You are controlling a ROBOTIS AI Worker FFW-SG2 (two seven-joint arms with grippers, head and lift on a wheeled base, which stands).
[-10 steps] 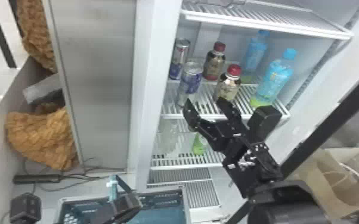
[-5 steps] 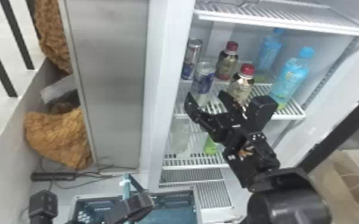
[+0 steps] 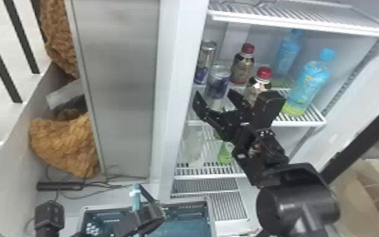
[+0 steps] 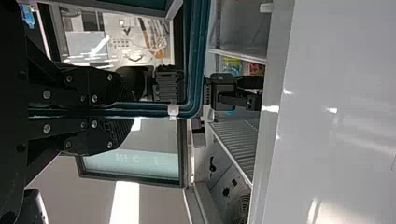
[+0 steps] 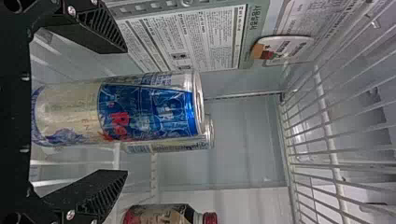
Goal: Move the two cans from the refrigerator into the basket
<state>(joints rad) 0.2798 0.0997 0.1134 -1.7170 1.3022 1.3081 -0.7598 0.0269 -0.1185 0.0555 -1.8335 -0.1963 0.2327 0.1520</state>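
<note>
Silver-and-blue front can [image 3: 218,83] is standing upright on a shelf [image 3: 305,123] in the fridge [image 3: 181,82], and we're holding our right tool [image 3: 214,96] around it, fingers apart, with gaps showing on both sides. The back can [image 3: 205,60] is sitting just behind it, a bit to the left. Two red-capped bottles [image 3: 243,69] are hanging out to their right, and two blue bottles [image 3: 313,77] farther over. Meanwhile we're clamping our left tool [image 3: 146,218] on the handle [image 3: 136,201] of the teal basket [image 3: 195,210], which is sitting low down outside the fridge, well apart from the cans.
</note>
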